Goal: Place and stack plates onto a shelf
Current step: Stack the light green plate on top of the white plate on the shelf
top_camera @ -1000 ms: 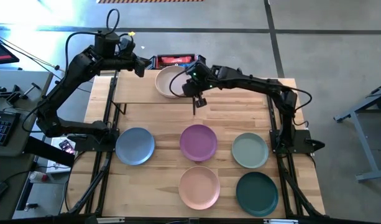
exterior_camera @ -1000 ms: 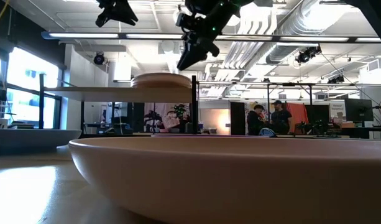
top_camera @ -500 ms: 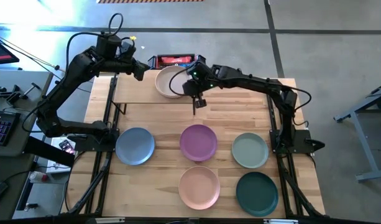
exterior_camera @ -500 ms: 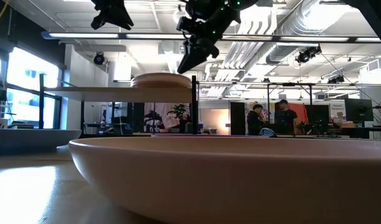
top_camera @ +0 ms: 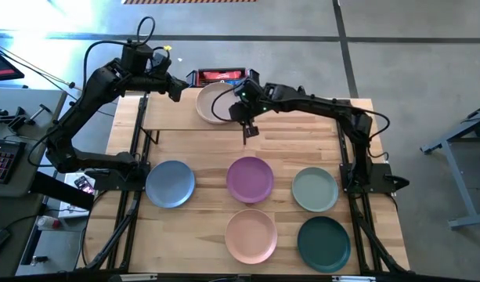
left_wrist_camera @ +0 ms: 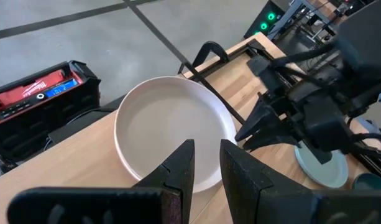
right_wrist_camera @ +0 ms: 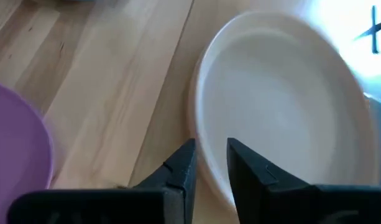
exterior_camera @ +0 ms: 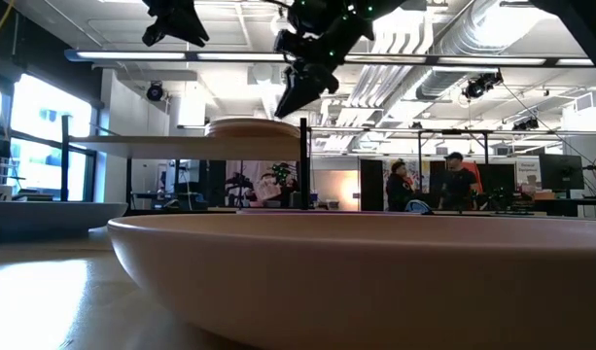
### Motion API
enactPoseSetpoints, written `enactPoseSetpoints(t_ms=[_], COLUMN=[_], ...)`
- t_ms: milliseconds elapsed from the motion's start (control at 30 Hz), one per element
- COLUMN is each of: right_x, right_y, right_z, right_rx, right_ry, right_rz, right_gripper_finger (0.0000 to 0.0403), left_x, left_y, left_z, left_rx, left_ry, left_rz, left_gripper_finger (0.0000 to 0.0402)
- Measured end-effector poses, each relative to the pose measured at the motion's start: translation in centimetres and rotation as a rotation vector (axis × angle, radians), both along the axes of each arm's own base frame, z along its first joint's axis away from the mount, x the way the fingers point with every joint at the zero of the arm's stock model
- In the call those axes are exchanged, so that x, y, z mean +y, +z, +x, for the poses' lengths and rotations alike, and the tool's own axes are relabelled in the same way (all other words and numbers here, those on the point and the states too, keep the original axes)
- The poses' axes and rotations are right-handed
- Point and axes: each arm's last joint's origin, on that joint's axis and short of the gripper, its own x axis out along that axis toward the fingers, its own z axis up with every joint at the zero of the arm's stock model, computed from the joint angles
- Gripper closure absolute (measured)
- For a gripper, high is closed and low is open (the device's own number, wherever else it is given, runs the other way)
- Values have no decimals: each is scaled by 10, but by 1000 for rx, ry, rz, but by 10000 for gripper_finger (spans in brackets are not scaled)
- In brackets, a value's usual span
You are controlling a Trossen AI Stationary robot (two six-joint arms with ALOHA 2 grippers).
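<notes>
A cream plate [top_camera: 213, 103] rests on the right end of the light-wood shelf [top_camera: 173, 117]; it also shows in the low view [exterior_camera: 249, 126] and both wrist views [left_wrist_camera: 168, 134] [right_wrist_camera: 277, 99]. My right gripper [top_camera: 243, 119] hovers just above and right of that plate's right rim, fingers slanting down toward it, a narrow gap between them, empty [right_wrist_camera: 210, 158]. My left gripper [top_camera: 177, 88] hangs high over the shelf's far edge, left of the plate, narrowly open and empty [left_wrist_camera: 207, 155]. Blue [top_camera: 170, 184], purple [top_camera: 250, 178], sage green [top_camera: 315, 189], pink [top_camera: 251, 236] and dark teal [top_camera: 323, 244] plates lie on the tabletop.
A red tool case [top_camera: 220, 76] sits beyond the table's far edge. The shelf's thin black leg [exterior_camera: 303, 165] stands right below my right gripper. The shelf's left half is bare. The pink plate [exterior_camera: 356, 272] fills the low view's foreground. People stand far back in the room [exterior_camera: 429, 185].
My left gripper has kept nearly still, staying high. My right gripper has kept close to the cream plate's right rim. The plates have not moved.
</notes>
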Motion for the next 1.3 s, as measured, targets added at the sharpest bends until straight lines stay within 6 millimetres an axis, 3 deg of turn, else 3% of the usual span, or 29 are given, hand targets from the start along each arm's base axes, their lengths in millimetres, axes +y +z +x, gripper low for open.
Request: enactPoseSetpoints(t_ms=[233,600,800,1133,1300], right_x=[2,26,63,139,183], right_y=[23,48,43,42,42], right_z=[-6,-39,-50,-40,-41], right_rx=[30,295,519,524,509], right_ry=[-52,-319,-415,-534,-577], right_rz=[2,298,388,392,388], right_gripper_finger=[336,336,336,336,336], left_x=[-2,-27,-47,-84,-101], left_y=[-3,-10,-15,-29,-29], left_z=[-2,13,21,20,20], left_rx=[35,127,194,467,519], left_ry=[-8,-179,-310,-356,-390], left_rz=[-25,-46,-60,-103,-92], left_gripper_finger=[337,337,337,337,337])
